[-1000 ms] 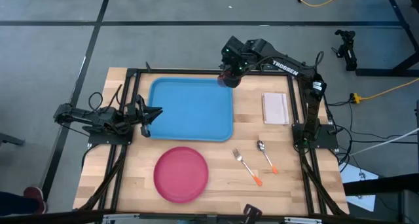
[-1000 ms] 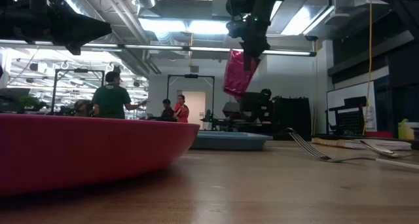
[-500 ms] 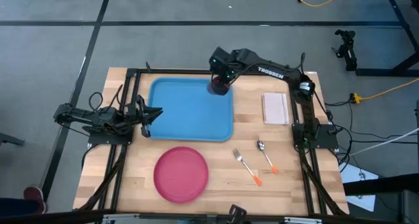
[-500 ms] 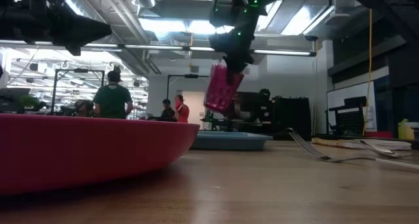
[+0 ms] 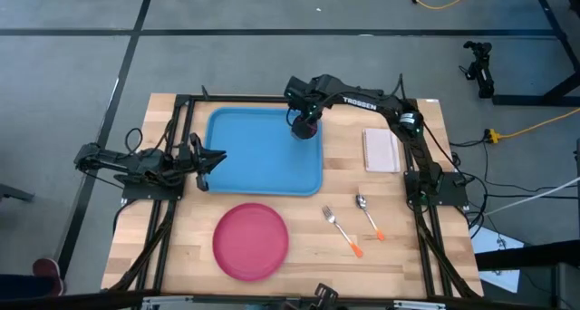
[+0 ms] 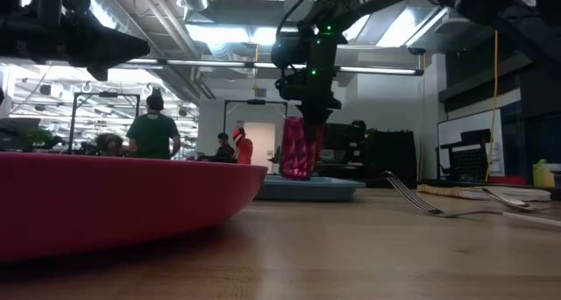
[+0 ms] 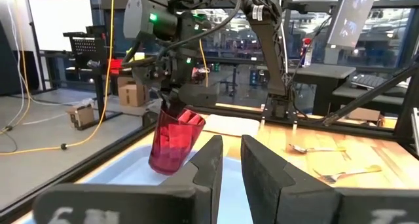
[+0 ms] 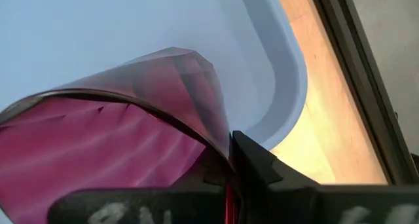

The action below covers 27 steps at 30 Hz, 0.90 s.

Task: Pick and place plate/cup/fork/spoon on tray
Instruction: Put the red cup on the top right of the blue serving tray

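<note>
Lying nearest on the wood, the plate [image 5: 251,241] sits left of the fork [image 5: 340,227] and spoon [image 5: 367,213]. Farther back, the tray [image 5: 254,160] fills the middle, with the left gripper [image 5: 207,159] at its left edge, arm folded back and held high, fingers narrowly parted and empty. Farthest, the right arm reaches leftward over the tray's far right corner, the right gripper [image 5: 305,113] pinching the rim of the tilted cup [image 5: 304,127], its base touching or just above the tray.

High view looks straight down; low view sits level on the counter [image 6: 351,256]; both share the tray [image 5: 254,160].
</note>
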{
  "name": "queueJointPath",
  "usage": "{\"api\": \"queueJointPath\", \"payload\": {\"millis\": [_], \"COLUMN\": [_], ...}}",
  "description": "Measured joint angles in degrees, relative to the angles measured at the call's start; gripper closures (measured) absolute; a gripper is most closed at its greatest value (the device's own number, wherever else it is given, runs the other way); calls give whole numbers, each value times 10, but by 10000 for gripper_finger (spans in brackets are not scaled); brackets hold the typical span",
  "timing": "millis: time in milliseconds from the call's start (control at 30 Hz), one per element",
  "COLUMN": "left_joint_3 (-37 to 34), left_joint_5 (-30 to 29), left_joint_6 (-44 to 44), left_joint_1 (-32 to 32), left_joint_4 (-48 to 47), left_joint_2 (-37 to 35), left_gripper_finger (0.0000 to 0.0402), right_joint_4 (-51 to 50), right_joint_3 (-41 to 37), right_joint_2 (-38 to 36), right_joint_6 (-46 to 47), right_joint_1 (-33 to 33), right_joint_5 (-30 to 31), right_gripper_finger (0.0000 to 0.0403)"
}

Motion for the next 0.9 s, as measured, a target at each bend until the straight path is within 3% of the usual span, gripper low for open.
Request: {"api": "queueJointPath", "payload": {"millis": [267, 900], "left_joint_3": [0, 0], "left_joint_5": [0, 0], "left_joint_6": [0, 1], "left_joint_1": [0, 0], "left_joint_4": [1, 1], "left_joint_2": [0, 0], "left_gripper_finger": [352, 352], "right_joint_4": [0, -10], "right_joint_3": [0, 15], "right_joint_2": [0, 0], "right_joint_6": [17, 29], "right_joint_1": [2, 2], "right_joint_5": [0, 4], "right_gripper_finger": [365, 361]}}
